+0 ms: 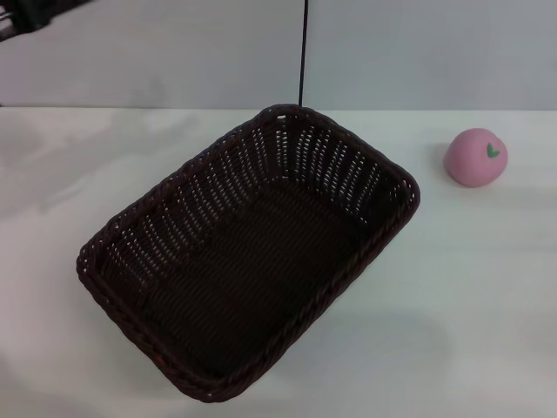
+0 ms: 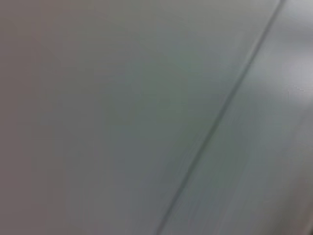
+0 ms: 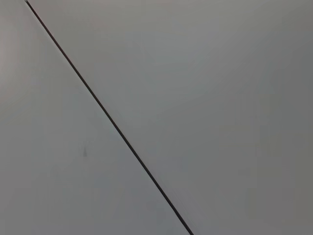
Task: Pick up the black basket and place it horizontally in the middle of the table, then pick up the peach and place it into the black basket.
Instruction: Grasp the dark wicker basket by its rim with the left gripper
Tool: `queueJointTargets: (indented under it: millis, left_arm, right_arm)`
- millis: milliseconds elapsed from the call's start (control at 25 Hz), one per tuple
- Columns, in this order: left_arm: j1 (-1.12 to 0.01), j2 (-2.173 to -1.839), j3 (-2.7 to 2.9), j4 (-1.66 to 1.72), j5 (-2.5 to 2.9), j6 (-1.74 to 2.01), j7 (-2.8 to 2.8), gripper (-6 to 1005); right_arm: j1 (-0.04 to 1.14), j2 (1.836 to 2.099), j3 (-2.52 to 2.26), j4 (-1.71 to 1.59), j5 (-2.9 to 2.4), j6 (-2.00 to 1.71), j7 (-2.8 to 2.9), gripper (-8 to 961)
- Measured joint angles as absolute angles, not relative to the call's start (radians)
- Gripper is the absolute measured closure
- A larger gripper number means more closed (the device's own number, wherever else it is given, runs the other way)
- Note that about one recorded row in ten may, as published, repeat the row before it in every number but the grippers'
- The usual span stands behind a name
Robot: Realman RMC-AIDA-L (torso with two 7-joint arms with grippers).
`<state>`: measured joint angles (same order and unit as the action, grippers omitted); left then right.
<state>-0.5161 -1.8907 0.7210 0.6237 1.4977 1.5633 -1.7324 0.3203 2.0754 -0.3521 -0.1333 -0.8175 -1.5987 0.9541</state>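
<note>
The black basket (image 1: pixel 248 252) sits on the white table (image 1: pixel 470 287) in the head view, empty and upright. It lies diagonally, one corner toward the far middle and the opposite end toward the near left. The peach (image 1: pixel 477 157), pale pink with a green leaf mark, rests on the table at the far right, apart from the basket. Only part of the left gripper shows, blurred, at the head view's top left corner. Both wrist views show only a plain grey surface crossed by a thin dark line.
A grey wall with a dark vertical seam (image 1: pixel 302 52) stands behind the table's far edge. Part of the left gripper shows at the top left corner. Bare tabletop lies to the right of and in front of the basket.
</note>
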Motion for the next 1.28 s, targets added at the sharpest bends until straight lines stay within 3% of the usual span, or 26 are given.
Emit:
queueJointTargets:
  millis: [200, 640, 920, 1040, 1280]
  left_arm:
    - [-0.563, -1.877, 0.721, 0.838, 1.765, 1.580, -1.957, 223]
    - [-0.597, -1.898, 0.761, 1.142, 2.043, 1.703, -2.226, 231]
    - [-0.653, -1.962, 0.856, 1.223, 2.271, 1.735, -2.303, 236]
    - [-0.688, -2.005, 0.866, 1.226, 2.357, 1.728, -2.305, 238]
    - [-0.723, -2.049, 0.879, 1.227, 2.471, 1.702, -2.306, 243]
  right_arm:
    - [0.316, 2.075, -0.350, -0.133, -0.817, -1.595, 0.954, 332]
    - [0.314, 2.075, -0.350, -0.133, -0.817, -1.584, 0.954, 332]
    - [0.321, 2.075, -0.350, -0.132, -0.818, -1.583, 0.954, 332]
    - [0.322, 2.075, -0.350, -0.132, -0.818, -1.577, 0.954, 333]
    - [0.319, 2.075, -0.350, -0.132, -0.818, -1.572, 0.954, 333]
